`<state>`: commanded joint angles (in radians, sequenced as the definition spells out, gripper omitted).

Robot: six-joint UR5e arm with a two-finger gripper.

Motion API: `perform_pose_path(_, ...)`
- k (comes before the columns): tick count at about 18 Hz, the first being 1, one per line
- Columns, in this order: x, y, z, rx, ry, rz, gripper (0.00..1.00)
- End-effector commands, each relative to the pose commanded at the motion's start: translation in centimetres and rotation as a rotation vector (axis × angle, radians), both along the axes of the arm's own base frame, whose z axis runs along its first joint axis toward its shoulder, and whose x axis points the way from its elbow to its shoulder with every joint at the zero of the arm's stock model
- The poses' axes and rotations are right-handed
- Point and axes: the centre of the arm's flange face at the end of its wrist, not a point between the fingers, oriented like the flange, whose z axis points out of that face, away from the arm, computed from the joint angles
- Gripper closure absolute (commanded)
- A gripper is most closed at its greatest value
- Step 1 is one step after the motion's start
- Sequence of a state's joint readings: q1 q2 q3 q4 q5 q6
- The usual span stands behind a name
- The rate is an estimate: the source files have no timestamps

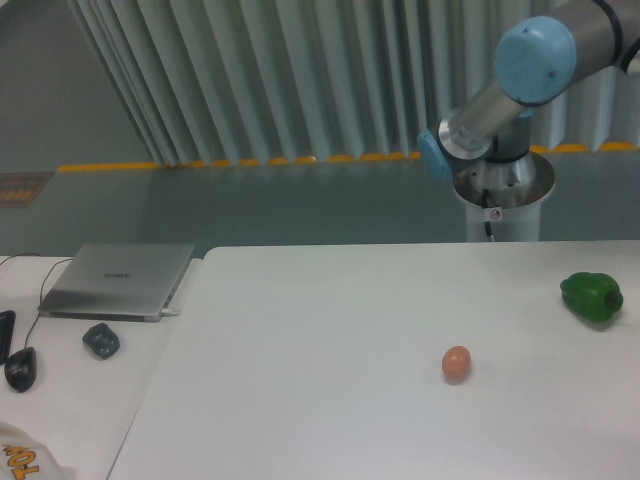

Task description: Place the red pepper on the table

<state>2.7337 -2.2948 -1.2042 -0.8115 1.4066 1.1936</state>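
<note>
1. My arm (pixel 520 85) rises from its grey pedestal behind the far right edge of the table (pixel 330 330); a silver link slants up and to the right to a pale blue elbow cap at the top of the view, and the next link runs out past the upper right corner.
2. My gripper lies outside the view, so I cannot tell whether its fingers are spread or pressed together, nor whether they hold anything.
3. The red pepper is nowhere in the view; I cannot tell where it is.
4. On the white table, a green bell pepper (pixel 591 297) sits near the right edge, and a small orange-brown egg (pixel 456 363) lies well apart from it, nearer the front.
5. On the adjoining desk (pixel 75 400) at the left, a closed grey laptop (pixel 118 279) lies flat, with a dark bluish lump (pixel 100 340) just in front of it and a black mouse-like thing (pixel 20 368) at the left edge.
</note>
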Motion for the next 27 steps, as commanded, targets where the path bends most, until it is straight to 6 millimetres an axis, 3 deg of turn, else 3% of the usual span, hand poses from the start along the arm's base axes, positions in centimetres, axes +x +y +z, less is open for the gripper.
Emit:
perform_pose_path(3,0.7,1.5,0.0,0.013,0.011,0.007,1.0)
perform_pose_path(6,0.9,1.4,0.1,0.008,0.019,-0.023,0.96)
perform_pose_path(7,1.0,1.3,0.2,-0.003,0.028,-0.053,0.86)
perform_pose_path(8,1.0,1.1,0.1,-0.013,0.037,-0.08,0.83)
perform_pose_path(9,1.0,0.9,0.2,-0.019,0.041,-0.094,0.64)
perform_pose_path(10,1.1,0.7,0.5,-0.021,0.045,-0.1,0.59)
perform_pose_path(11,1.2,0.5,0.8,-0.021,0.047,-0.1,0.41)
perform_pose_path(15,2.0,0.2,1.7,-0.02,0.05,-0.101,0.27)
perform_pose_path(17,1.9,-0.3,1.7,-0.023,0.048,-0.096,0.26)
perform_pose_path(20,1.9,-1.8,2.8,-0.024,0.058,-0.087,0.01)
perform_pose_path(24,1.5,-2.8,3.7,-0.023,0.07,-0.077,0.0)
perform_pose_path(27,-0.1,-5.3,3.6,-0.08,0.12,-0.197,0.0)
